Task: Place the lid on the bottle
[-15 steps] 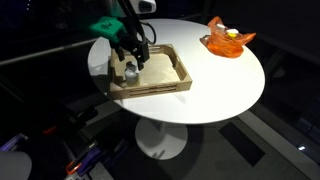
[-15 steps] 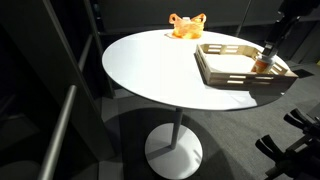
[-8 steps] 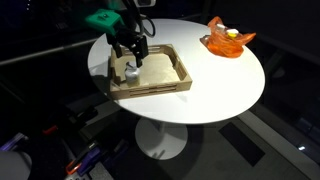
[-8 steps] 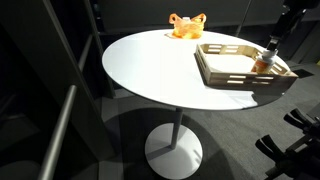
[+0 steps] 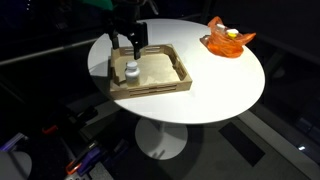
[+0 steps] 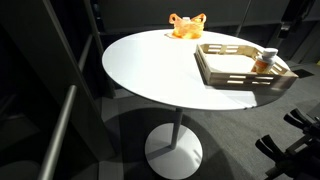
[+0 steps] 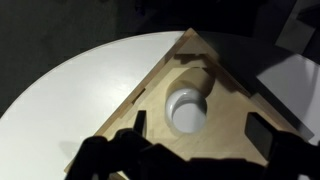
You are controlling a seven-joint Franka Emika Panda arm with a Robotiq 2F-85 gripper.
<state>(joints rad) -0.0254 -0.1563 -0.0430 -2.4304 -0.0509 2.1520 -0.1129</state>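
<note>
The lid (image 7: 188, 108) looks light and rigid atop the bottle (image 5: 129, 74), best pinched at its rim, below the wide, empty end effector (image 5: 129, 44).

A round white pedestal table (image 6: 160, 70) stands on dark floor (image 6: 100, 150).

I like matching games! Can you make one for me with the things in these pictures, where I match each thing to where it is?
Things:
1. lid
2. bottle
3. orange bag
4. hand

Places:
A. in a corner of the wooden tray
B. up in the air above the tray, open and holding nothing
C. on top of the bottle
D. on the white table, outside the tray

Pairs: 1-C, 2-A, 3-D, 4-B
</note>
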